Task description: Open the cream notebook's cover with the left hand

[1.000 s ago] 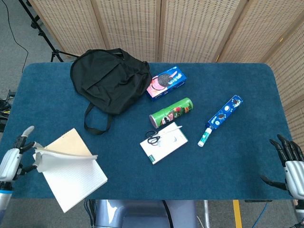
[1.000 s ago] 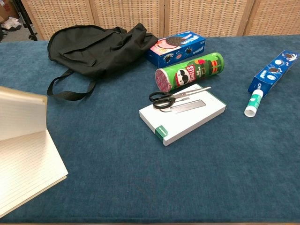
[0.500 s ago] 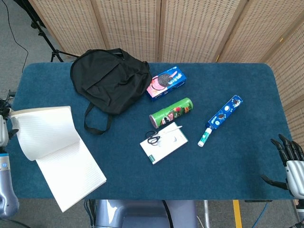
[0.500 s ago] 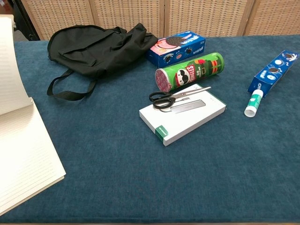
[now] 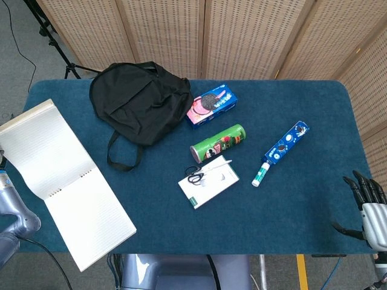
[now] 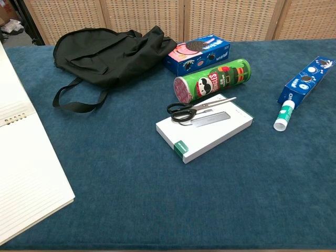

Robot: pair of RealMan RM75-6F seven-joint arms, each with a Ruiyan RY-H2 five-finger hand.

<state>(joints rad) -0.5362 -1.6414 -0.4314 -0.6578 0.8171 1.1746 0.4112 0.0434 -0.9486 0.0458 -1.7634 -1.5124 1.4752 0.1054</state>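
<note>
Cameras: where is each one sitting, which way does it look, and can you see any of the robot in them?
Head view: high above the near edge, looking steeply down on the whole blue table; the right hand shows at the lower right, part of the left arm at the lower left.
Chest view: low at the near edge, looking across the table toward the screens; none of the robot shows.
Both share the open cream notebook, black backpack, chip can and scissors.

Blue table (image 5: 290,205) — notebook (image 5: 66,187), backpack (image 5: 138,101)
</note>
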